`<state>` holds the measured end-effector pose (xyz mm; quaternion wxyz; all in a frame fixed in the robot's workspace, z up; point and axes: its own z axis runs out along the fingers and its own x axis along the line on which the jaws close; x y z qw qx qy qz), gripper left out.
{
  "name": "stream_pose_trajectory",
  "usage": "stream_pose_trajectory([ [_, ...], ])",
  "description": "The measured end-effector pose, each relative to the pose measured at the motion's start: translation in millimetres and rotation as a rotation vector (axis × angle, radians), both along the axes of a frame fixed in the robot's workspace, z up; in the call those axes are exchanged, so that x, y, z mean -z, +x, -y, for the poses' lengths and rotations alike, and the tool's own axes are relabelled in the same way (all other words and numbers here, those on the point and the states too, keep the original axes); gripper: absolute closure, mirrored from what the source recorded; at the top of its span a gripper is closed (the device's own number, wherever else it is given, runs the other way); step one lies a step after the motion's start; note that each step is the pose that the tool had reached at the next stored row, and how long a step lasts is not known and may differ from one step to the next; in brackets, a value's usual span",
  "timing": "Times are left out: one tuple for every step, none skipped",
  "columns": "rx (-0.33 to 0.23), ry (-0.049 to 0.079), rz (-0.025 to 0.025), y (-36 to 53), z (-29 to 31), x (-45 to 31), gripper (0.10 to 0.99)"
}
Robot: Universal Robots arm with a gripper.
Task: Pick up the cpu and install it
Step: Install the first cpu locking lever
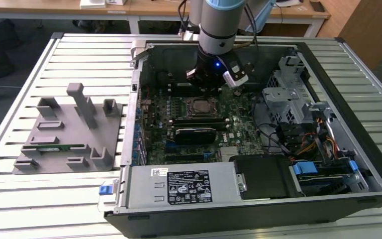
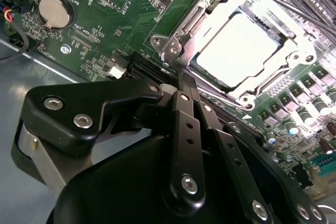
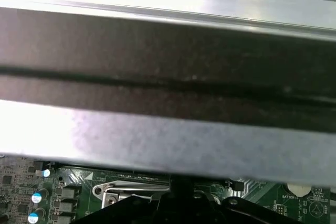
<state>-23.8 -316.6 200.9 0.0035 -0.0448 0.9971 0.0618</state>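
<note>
The cpu (image 2: 239, 51) lies flat in its socket on the green motherboard (image 2: 110, 35), its silvery-white top framed by the metal socket bracket (image 2: 176, 43). The exterior view shows the cpu (image 1: 200, 105) near the middle of the open computer case. My gripper (image 2: 185, 80) hangs just above the board beside the socket, apart from the chip, its black fingers (image 2: 181, 108) drawn together with nothing between them. In the exterior view my gripper (image 1: 206, 85) is just behind the socket. The first wrist view shows the socket bracket (image 3: 131, 190) under the case wall.
The case walls (image 1: 138, 89) ring the board. A drive cage (image 1: 290, 94) and cables (image 1: 297, 144) fill the exterior view's right, and a power supply (image 1: 184, 185) the front. A grey fixture plate (image 1: 65, 134) holding a green memory stick (image 1: 58, 147) lies at the left.
</note>
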Motion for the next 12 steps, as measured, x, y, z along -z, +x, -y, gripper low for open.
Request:
stream_pose_trajectory([
  [0.0, 0.0, 0.0001, 0.0, 0.0, -0.1, 0.98],
  [0.0, 0.0, 0.0001, 0.0, 0.0, -0.1, 0.98],
  [0.0, 0.0, 0.0001, 0.0, 0.0, -0.1, 0.98],
  [0.0, -0.002, 0.0, 0.0, 0.0, 0.0, 0.98],
  [0.0, -0.006, -0.0001, 0.0, 0.0, 0.5, 0.98],
  [0.0, -0.01, -0.0001, 0.0, 0.0, 0.9, 0.98],
  [0.0, -0.015, -0.0001, 0.0, 0.0, 1.3, 0.98],
  [0.0, -0.019, 0.0, 0.0, 0.0, 1.7, 0.98],
  [0.0, -0.024, -0.0001, 0.0, 0.0, 2.0, 0.98],
  [0.0, -0.029, -0.0001, 0.0, 0.0, 2.3, 0.98],
  [0.0, -0.033, -0.0001, 0.0, 0.0, 2.7, 0.98],
  [0.0, -0.037, -0.0003, 0.0, 0.1, 2.9, 0.98],
])
